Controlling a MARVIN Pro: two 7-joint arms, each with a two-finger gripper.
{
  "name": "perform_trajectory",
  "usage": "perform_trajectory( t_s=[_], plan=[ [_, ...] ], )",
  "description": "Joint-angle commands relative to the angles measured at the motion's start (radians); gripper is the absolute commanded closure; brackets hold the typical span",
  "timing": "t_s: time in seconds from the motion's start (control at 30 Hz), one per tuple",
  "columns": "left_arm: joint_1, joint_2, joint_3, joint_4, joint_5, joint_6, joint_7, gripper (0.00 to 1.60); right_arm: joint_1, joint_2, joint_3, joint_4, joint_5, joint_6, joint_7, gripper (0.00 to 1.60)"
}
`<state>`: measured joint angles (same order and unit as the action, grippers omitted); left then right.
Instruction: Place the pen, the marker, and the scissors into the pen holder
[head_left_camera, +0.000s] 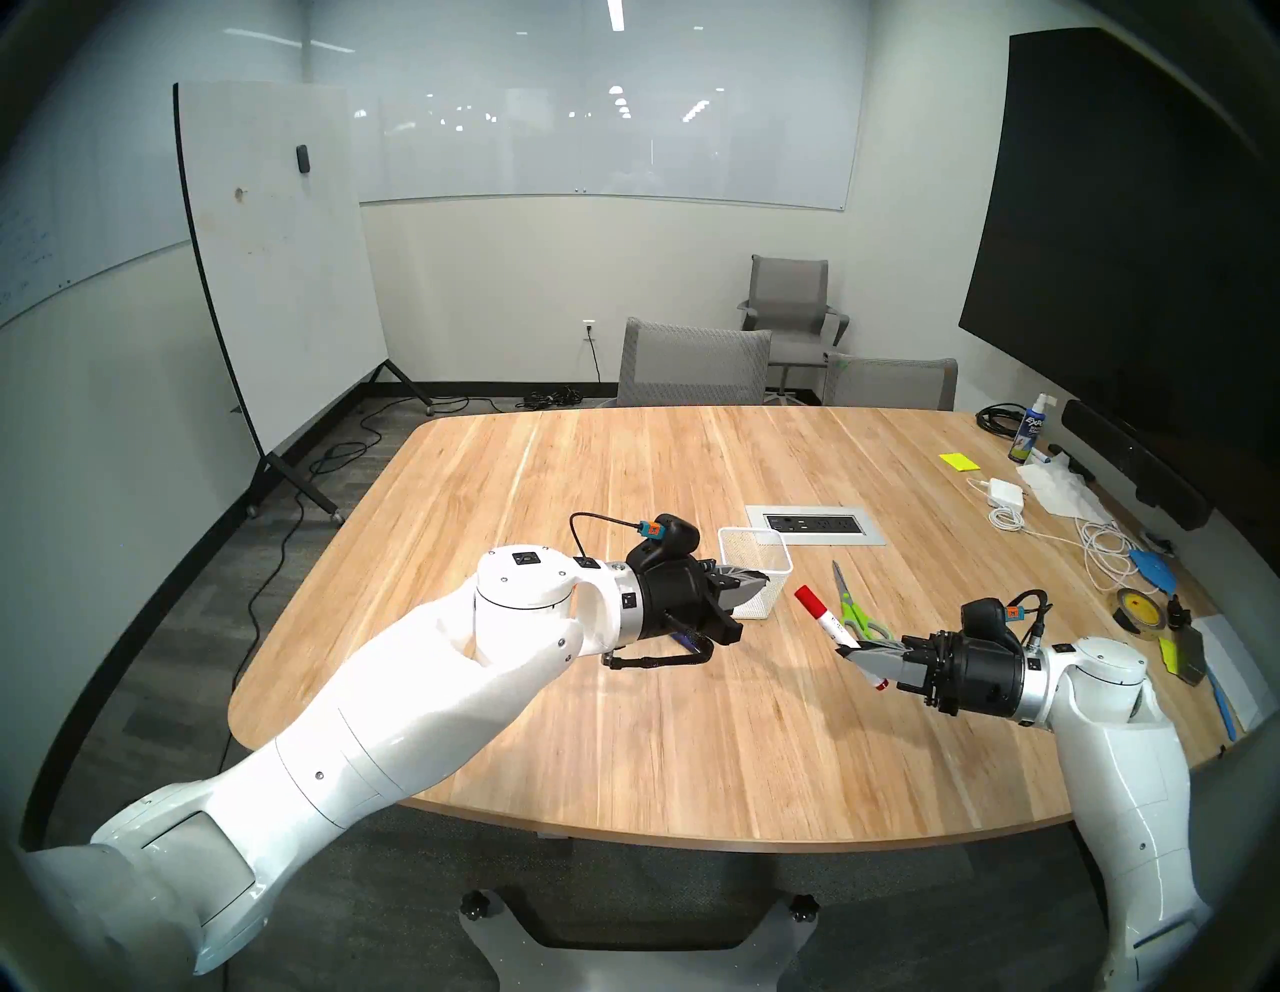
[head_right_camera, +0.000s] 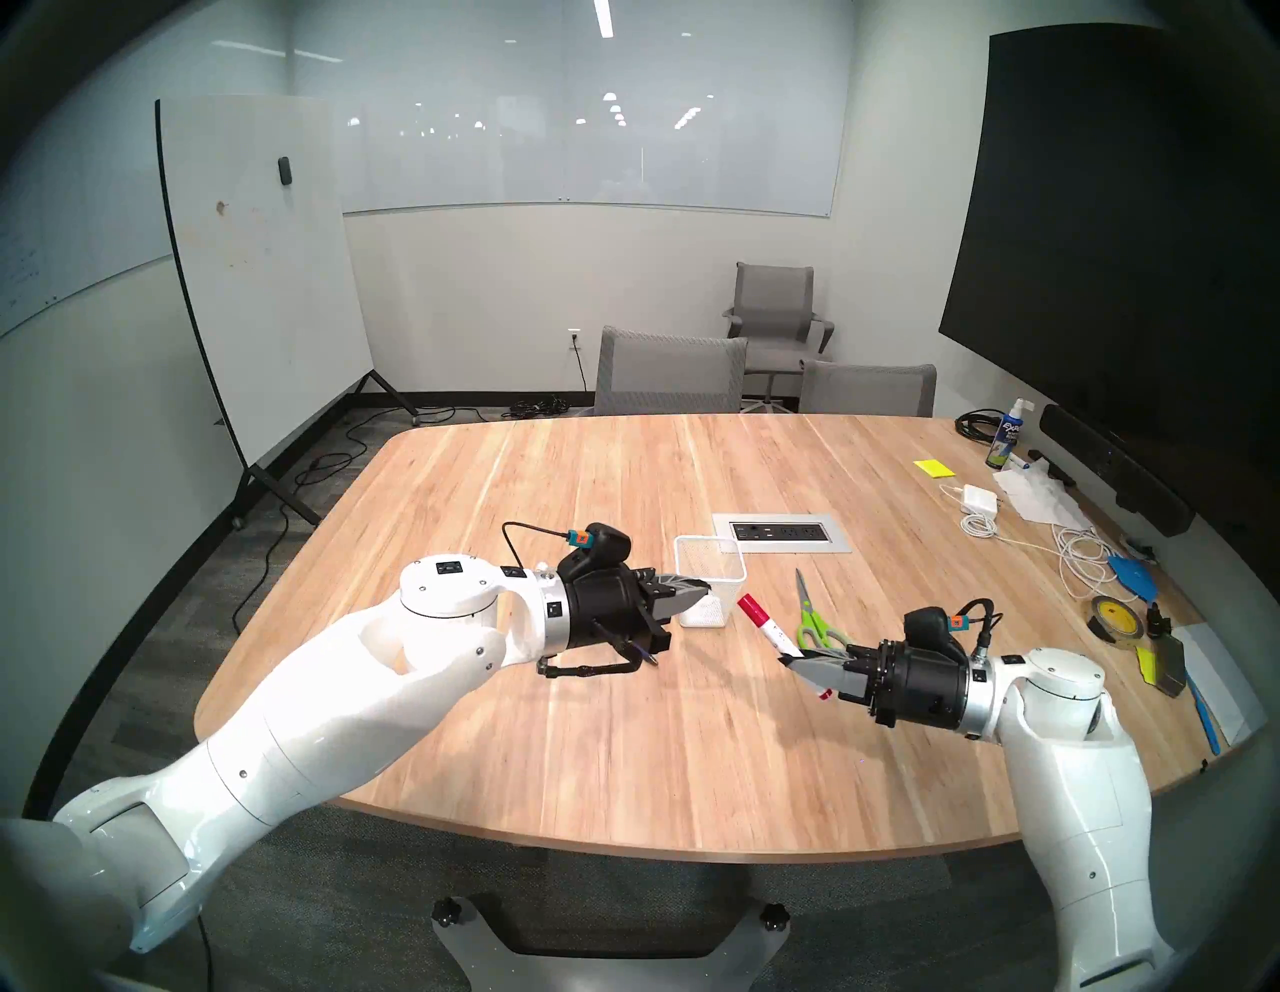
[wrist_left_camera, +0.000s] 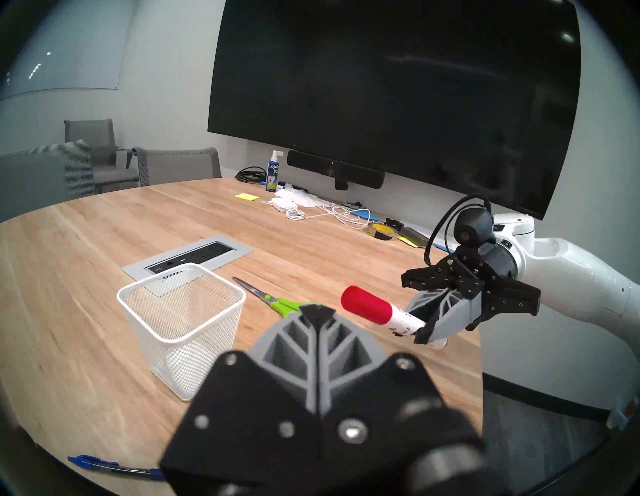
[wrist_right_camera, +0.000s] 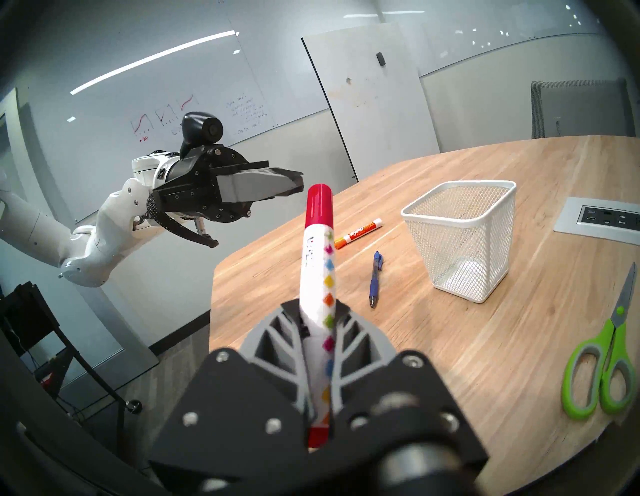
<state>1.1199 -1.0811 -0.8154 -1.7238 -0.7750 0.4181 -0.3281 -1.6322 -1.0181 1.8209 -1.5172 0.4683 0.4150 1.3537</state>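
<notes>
The white mesh pen holder (head_left_camera: 776, 596) (head_right_camera: 724, 603) (wrist_left_camera: 173, 343) (wrist_right_camera: 460, 249) stands empty mid-table. My left gripper (head_left_camera: 765, 577) (head_right_camera: 706, 589) (wrist_left_camera: 317, 311) (wrist_right_camera: 298, 180) hovers shut and empty at its near-left side. My right gripper (head_left_camera: 848, 648) (head_right_camera: 789, 658) (wrist_left_camera: 424, 332) (wrist_right_camera: 317, 311) is shut on the marker (head_left_camera: 821, 616) (head_right_camera: 762, 620) (wrist_left_camera: 370, 308) (wrist_right_camera: 317, 263), held above the table with its red cap toward the holder. The green-handled scissors (head_left_camera: 855, 606) (head_right_camera: 810, 616) (wrist_left_camera: 273, 301) (wrist_right_camera: 602, 367) lie flat right of the holder. The blue pen (wrist_left_camera: 110, 466) (wrist_right_camera: 374, 277) lies on the table under my left wrist.
An orange-capped marker (wrist_right_camera: 358, 233) lies beyond the pen. A power outlet panel (head_left_camera: 814, 524) is set in the table behind the holder. Cables (head_left_camera: 1101, 547), a tape roll (head_left_camera: 1136, 609) and a spray bottle (head_left_camera: 1032, 429) crowd the right edge. Chairs (head_left_camera: 692, 367) stand at the far side.
</notes>
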Motion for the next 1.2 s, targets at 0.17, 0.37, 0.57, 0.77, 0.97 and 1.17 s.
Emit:
perform_trajectory(
  t_s=[0.17,0.37,0.57,0.77,0.97,1.17],
  plan=[
    [-0.029,-0.061,0.020,0.021,-0.010,0.010,0.000,1.60,0.007,-0.014,0.015,-0.036,0.016,0.014,0.005,1.60],
    [-0.040,-0.075,0.035,0.023,-0.012,0.013,0.003,1.60,0.008,-0.025,0.011,-0.041,0.010,0.021,0.002,1.60],
    [-0.050,-0.089,0.048,0.033,-0.013,0.009,0.000,1.60,0.006,-0.036,0.007,-0.045,0.001,0.024,0.000,1.60],
    [-0.055,-0.094,0.053,0.035,-0.014,0.006,0.000,1.60,0.002,-0.042,0.006,-0.049,-0.004,0.025,0.002,1.60],
    [-0.055,-0.093,0.052,0.028,-0.014,0.009,0.005,1.60,0.000,-0.045,0.004,-0.052,-0.011,0.025,0.004,1.60],
    [-0.059,-0.090,0.049,0.016,-0.014,0.014,0.010,1.60,0.000,-0.047,0.002,-0.053,-0.017,0.026,0.005,1.60]
  ],
)
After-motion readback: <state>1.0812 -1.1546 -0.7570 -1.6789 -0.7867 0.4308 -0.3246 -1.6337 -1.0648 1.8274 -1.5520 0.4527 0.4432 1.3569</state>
